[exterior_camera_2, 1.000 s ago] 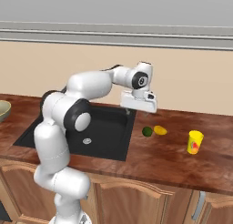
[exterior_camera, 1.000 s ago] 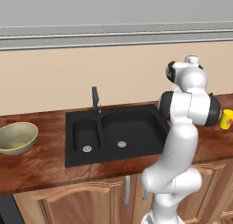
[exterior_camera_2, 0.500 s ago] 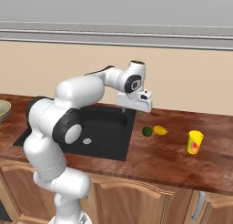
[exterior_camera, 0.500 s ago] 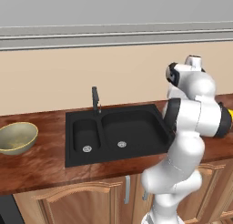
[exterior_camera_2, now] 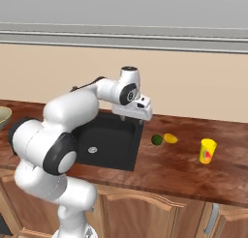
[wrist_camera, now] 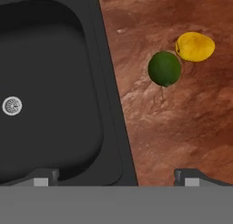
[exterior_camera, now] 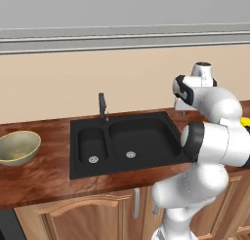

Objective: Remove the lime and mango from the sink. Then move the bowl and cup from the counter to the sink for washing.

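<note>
— From the left base view, what do you see?

— The sink (exterior_camera: pixel 124 144) has nothing in its two basins, and the bowl (exterior_camera: pixel 18 147) stands on the counter (exterior_camera: pixel 44 173) far to the left. The arm hides the right side.

— And from the right base view?

— The gripper (exterior_camera_2: pixel 131 112) hangs above the right edge of the sink (exterior_camera_2: pixel 109 142). The lime (exterior_camera_2: pixel 156 140) and mango (exterior_camera_2: pixel 170 138) lie on the counter (exterior_camera_2: pixel 164 169) just beside each other, and the cup (exterior_camera_2: pixel 208 151) stands further right, well apart from them.

— What about the hand view?

— The jaws are wide apart and hold nothing. The lime (wrist_camera: pixel 164 68) touches the mango (wrist_camera: pixel 195 46), both outside the sink (wrist_camera: pixel 54 91).

— So which step is it?

— I think the fruit part is done. Next comes the bowl or the cup. The cup is nearer, but the arm is going left, toward the bowl.
</note>
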Robot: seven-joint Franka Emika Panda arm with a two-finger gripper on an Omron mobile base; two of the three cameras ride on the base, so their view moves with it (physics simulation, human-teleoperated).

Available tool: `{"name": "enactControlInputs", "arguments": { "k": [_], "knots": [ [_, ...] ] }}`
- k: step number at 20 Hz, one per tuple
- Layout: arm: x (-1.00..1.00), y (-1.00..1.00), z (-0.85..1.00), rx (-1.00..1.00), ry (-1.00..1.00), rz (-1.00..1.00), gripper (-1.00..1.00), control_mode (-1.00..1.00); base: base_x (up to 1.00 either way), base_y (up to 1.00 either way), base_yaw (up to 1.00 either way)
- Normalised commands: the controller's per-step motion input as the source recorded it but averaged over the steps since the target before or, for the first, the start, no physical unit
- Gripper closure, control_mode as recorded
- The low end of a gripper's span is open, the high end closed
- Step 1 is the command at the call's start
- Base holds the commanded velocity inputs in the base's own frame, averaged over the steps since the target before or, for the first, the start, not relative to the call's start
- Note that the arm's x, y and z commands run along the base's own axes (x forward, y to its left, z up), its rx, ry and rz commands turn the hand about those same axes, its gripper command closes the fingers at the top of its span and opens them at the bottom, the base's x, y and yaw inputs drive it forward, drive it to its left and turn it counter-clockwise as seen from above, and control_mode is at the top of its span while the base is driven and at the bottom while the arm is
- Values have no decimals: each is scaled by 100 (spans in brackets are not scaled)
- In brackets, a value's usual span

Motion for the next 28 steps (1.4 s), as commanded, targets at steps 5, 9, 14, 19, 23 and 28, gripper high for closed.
{"name": "enactControlInputs", "arguments": {
  "k": [5,9,14,19,23,28],
  "knots": [
    [-15,26,21,-5,5,0,-100,-100,0,0,0],
    [-18,22,15,0,0,0,-100,-100,0,0,0],
    [-20,28,8,0,0,-1,-100,-100,0,0,0],
    [-23,30,3,0,-10,-4,-100,-100,0,0,0],
    [-18,32,2,0,-1,-4,-100,-100,0,0,0],
    [-17,35,1,0,0,-4,-100,-100,0,0,0]
  ]
}}
